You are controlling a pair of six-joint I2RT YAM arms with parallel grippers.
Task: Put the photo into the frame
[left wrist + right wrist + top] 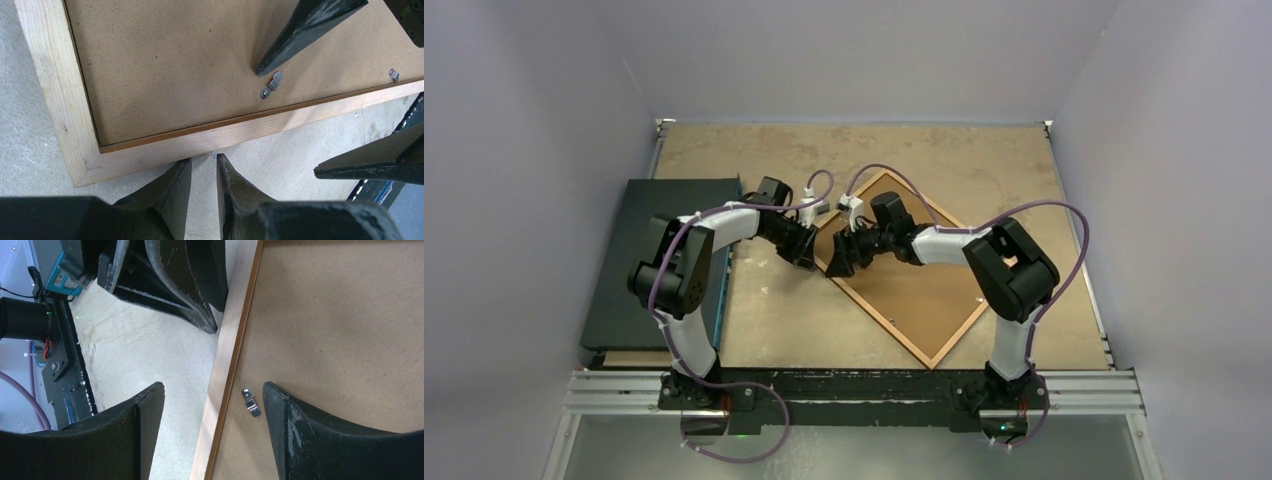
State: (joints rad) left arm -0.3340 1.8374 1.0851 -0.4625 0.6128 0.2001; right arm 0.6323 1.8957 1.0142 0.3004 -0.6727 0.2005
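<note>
Black plastic fingers of the right gripper (212, 389) stood wide apart and empty. One tip hung over the bare table (150, 355) and the other over the backing board (340, 325), so the jaws straddled a rail of the frame (227, 360). Just inside the board-side finger lay a small metal clip (251, 403), close to it but apparently not touched.

Across the rail from the right gripper, the left gripper (204, 159) was only narrowly parted and held nothing. Its tips met the outer edge of the frame at table level. A second clip (394, 75) sat farther along the same rail.

The frame lay face down and turned at an angle. It reached from the two grippers back toward the right arm's base, and the brown board was seated flush inside it. A dark flat box (619, 300) lay partly beneath the left arm. The photo showed in no view, and whether it was under the board could not be told.

The step in hand looked like working the clips at the back of the frame. Whether the near one was latched was unclear. The next move probably called for a short, fine nudge of that clip by one right fingertip. The left gripper would need to brace the rail so the frame did not slide.
</note>
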